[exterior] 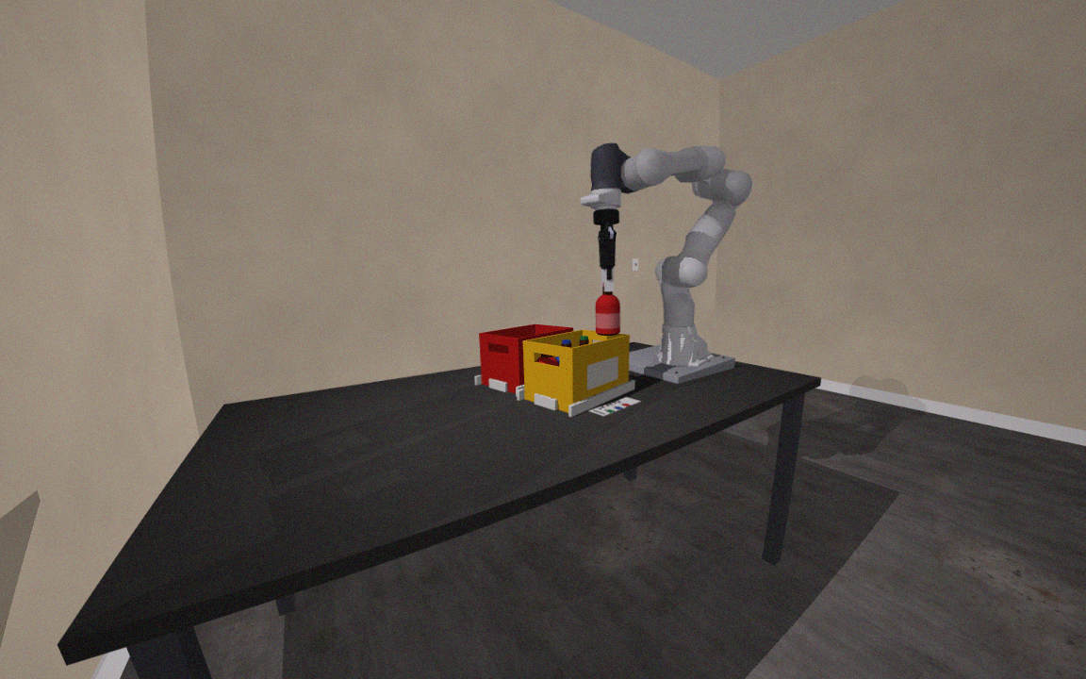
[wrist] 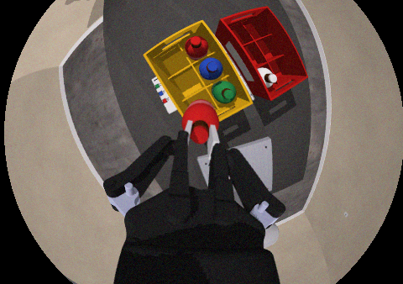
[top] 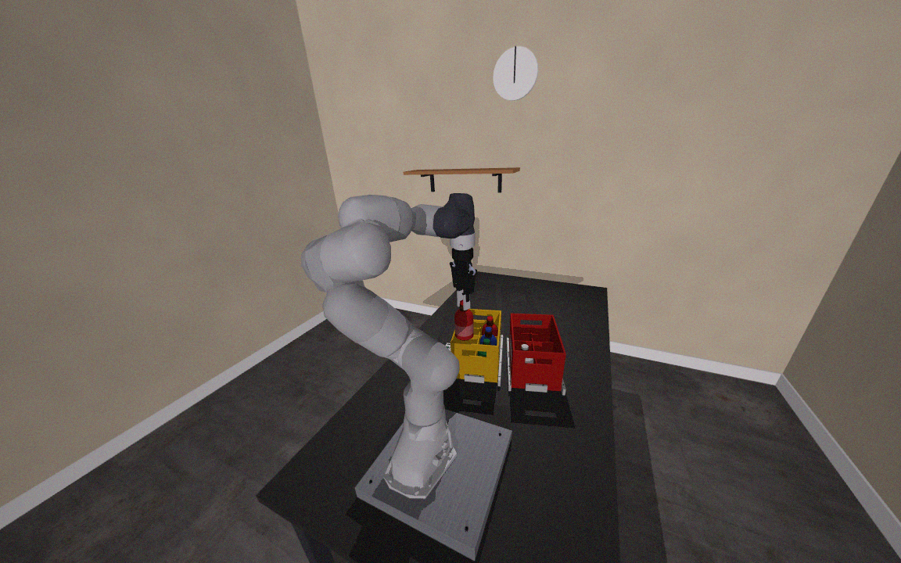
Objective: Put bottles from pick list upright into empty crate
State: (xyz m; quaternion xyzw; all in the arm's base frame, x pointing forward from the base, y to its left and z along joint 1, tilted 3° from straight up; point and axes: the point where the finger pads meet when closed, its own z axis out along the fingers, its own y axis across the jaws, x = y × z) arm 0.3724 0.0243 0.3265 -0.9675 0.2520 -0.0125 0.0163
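My gripper (top: 463, 303) (exterior: 607, 285) (wrist: 200, 129) is shut on the neck of a red bottle (top: 464, 324) (exterior: 607, 314) (wrist: 201, 113). The bottle hangs upright over the near left part of the yellow crate (top: 478, 367) (exterior: 549, 384) (wrist: 248, 106), its bottom about at rim height. Inside this crate another red bottle (wrist: 196, 46), a blue bottle (wrist: 211, 68) and a green bottle (wrist: 223, 92) stand in the right-hand row. The red crate (top: 536, 372) (exterior: 501, 361) (wrist: 272, 94) holds one white bottle (wrist: 266, 76) in a near corner. The pick list (exterior: 615, 405) (wrist: 170, 105) shows green, blue and red marks; its counts are too small to read.
The crates stand side by side on the dark table (top: 558, 475) (exterior: 344, 489), between low white strips. The arm's grey base plate (top: 471, 462) (wrist: 256, 162) lies on the near side of the crates. A wooden shelf (top: 461, 171) and a clock (top: 525, 73) are on the wall behind.
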